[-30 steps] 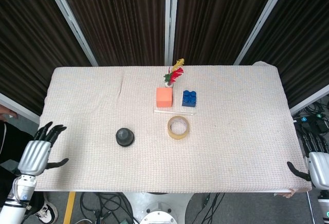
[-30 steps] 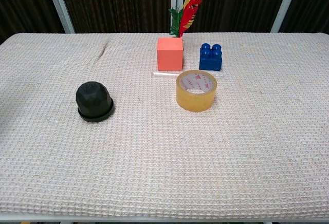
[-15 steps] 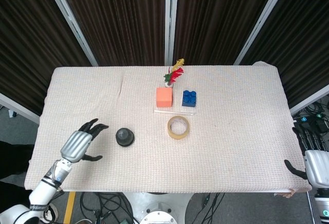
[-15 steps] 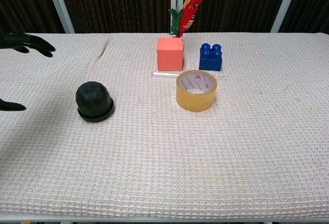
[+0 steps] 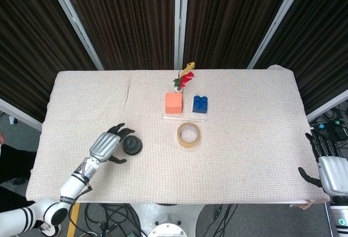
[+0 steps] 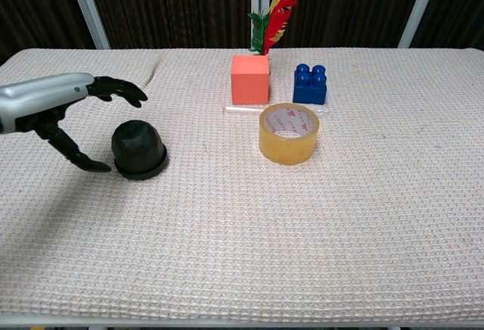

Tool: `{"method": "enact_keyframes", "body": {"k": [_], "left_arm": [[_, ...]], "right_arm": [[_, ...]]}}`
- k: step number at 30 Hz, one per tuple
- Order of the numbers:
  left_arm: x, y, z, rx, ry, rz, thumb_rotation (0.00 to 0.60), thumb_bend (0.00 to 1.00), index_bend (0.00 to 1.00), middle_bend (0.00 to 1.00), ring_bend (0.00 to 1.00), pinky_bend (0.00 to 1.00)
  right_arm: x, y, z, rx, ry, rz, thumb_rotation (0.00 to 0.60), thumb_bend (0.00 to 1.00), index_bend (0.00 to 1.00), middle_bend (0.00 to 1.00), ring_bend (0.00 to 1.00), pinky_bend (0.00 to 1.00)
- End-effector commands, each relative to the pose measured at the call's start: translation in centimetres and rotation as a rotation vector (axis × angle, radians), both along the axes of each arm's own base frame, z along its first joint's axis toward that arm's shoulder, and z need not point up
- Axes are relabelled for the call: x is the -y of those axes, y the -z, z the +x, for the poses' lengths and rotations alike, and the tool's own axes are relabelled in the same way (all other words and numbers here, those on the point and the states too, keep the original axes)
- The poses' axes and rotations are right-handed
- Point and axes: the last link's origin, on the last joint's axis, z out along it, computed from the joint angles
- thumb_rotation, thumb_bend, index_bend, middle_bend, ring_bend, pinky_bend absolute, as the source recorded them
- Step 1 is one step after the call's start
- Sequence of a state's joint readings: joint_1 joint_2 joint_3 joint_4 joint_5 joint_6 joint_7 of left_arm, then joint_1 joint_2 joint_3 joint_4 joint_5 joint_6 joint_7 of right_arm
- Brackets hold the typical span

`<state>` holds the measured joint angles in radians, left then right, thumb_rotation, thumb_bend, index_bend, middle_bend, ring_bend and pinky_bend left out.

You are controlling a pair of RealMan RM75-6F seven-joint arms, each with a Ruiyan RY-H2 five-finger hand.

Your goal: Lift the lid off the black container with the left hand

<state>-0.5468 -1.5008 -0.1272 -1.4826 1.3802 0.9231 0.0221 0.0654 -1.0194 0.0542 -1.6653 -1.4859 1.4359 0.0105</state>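
One black container (image 6: 138, 148) with its lid on, one roll of tape (image 6: 288, 132), one orange cube (image 6: 250, 79), one blue toy brick (image 6: 310, 85), one clear stick (image 6: 243, 107) and one cluster of feathers (image 6: 274, 14) (red, yellow and green) are sitting on one cloth-covered table (image 6: 302, 224), with one robot hand over it by the black container and another at its right edge.

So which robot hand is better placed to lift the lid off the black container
The left. The left robot hand is open right beside the black container, fingers spread on either side of its lid. The right robot hand sits at the table's far right edge, well away from it.
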Motion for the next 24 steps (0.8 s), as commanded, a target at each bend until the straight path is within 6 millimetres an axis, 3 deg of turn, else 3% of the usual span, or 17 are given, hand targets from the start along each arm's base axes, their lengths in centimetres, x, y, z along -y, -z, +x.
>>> {"method": "enact_keyframes", "body": {"k": [1,24], "left_arm": [[-0.9,1.4,0.3,0.009,-0.013,-0.026,0.600,0.00,0.14,0.16,0.02,0.14],[-2.1,3.8,-1.1,0.059,-0.098,-0.044,0.600,0.00,0.13,0.17,0.02,0.14]], "right_arm": [[0.0,0.1,-0.1,0.001,0.004,0.001,0.600,0.16,0.00,0.00,0.00,0.00],[0.0,0.1,-0.6,-0.001,0.016,0.000,0.600,0.16,0.00,0.00,0.00,0.00]]}}
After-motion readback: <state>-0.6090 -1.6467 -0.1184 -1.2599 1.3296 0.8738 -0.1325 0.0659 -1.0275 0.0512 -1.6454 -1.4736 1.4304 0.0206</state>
